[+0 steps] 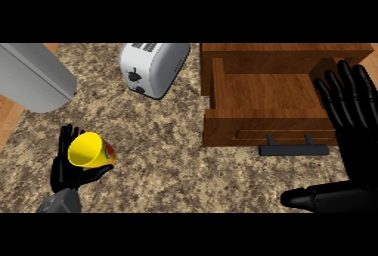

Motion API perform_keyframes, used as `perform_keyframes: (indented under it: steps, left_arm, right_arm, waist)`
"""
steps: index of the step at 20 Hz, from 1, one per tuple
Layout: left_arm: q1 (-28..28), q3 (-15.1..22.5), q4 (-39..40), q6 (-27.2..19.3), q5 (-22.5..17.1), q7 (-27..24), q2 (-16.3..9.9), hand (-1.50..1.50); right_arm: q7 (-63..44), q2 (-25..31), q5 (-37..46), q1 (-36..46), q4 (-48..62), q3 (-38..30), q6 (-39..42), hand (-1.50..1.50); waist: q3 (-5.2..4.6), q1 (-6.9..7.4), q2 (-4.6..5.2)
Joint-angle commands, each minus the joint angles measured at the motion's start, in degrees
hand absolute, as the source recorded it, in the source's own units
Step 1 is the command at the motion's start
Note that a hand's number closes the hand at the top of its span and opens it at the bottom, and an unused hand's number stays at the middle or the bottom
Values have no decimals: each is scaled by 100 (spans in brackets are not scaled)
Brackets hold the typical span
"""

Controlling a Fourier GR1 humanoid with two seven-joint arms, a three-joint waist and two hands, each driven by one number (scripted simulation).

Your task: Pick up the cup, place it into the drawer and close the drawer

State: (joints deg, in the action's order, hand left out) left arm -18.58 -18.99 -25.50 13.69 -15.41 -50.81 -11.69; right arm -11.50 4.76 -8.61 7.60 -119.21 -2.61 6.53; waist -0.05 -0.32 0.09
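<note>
Cup [90,150] stands by my open left hand [74,172]; carrying it right, it might clip the open drawer's [258,95] wall beside my flat, empty right hand [351,110].

Speckled stone counter [184,165], seen from above; left hand [72,172] at lower left, fingers open beside a yellow cup [88,151] standing upright, mouth toward the viewer; white toaster [151,67] at upper centre, set at a slant; grey metal object [33,75] at upper left, cut off by the edge; wooden drawer [258,95] at upper right, pulled open, dark handle [293,149] on its front; right hand [354,110] over the drawer's right side, fingers straight and spread.
</note>
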Motion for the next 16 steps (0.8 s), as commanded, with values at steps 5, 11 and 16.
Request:
perform_keyframes:
  steps: [5,11,16]
  left_arm:
    - [-367,61,436,694,-86,-248,46,150]
    - [-362,116,92,410,-34,-659,110,150]
    - [-397,30,30,36,-23,-937,10,150]
  right_arm:
    - [27,-102,134,-223,-141,200,-4,-150]
    - [35,-28,79,-56,-7,38,-7,-150]
    - [-126,126,-106,-24,-134,-100,100,-150]
  waist:
    - [-3,-25,8]
    - [1,3,-3]
    - [0,-5,-2]
